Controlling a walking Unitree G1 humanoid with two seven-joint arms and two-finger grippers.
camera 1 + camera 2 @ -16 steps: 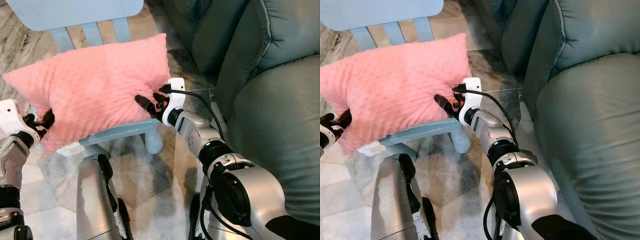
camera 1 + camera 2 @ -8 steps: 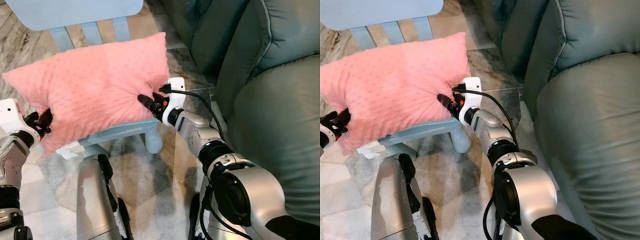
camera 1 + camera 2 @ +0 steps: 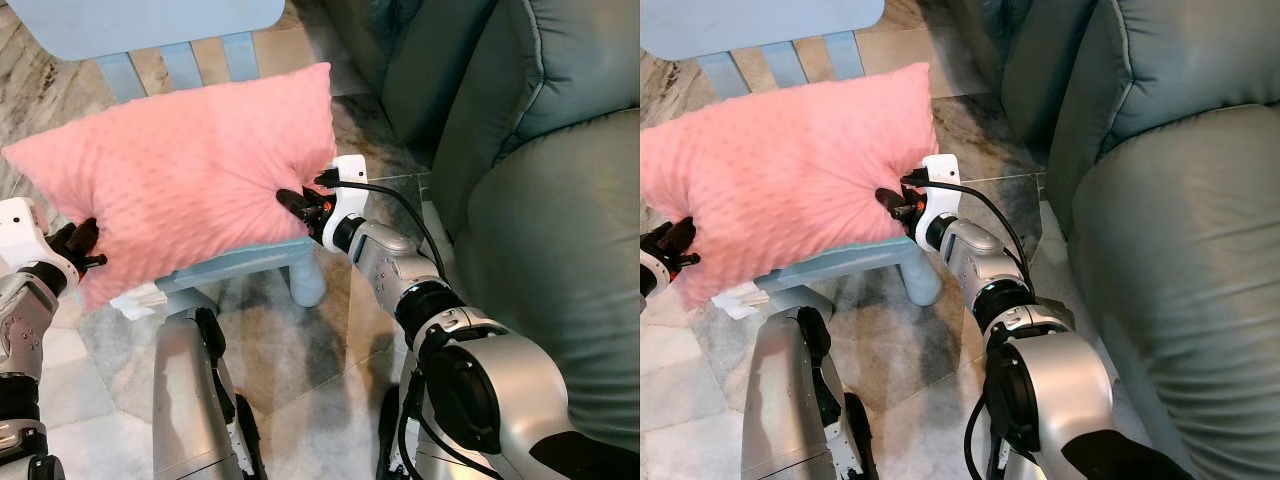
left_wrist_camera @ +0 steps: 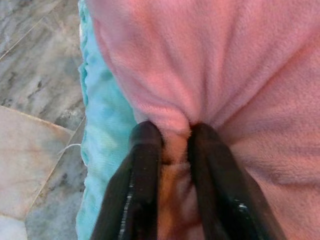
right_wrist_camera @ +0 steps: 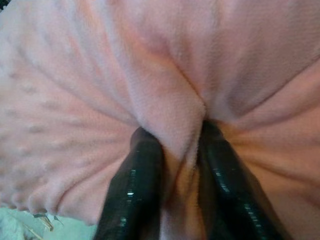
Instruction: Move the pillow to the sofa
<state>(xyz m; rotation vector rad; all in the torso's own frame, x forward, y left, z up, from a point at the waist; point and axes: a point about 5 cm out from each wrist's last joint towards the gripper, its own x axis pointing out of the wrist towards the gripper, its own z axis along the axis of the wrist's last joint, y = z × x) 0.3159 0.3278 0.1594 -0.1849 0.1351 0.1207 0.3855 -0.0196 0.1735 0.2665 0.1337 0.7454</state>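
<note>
A pink fuzzy pillow [image 3: 190,180] rests on a light blue chair [image 3: 250,265]. My left gripper [image 3: 82,240] pinches its near left corner, and in the left wrist view the black fingers [image 4: 145,150] are shut on a fold of pink fabric [image 4: 176,131]. My right gripper [image 3: 292,202] bites into the pillow's right edge; the right wrist view has its fingers [image 5: 145,160] squeezing a pleat of the pillow [image 5: 172,125]. The grey-green sofa [image 3: 560,250] rises to the right of the pillow.
The blue chair's backrest [image 3: 150,25] stands behind the pillow. A white scrap [image 3: 135,298] shows at the pillow's lower edge by the chair seat. My silver legs [image 3: 190,400] stand near the chair; the sofa's front is close on the right.
The pillow has stayed where it was, with both grippers still clamped on it. The right gripper stayed in place.
</note>
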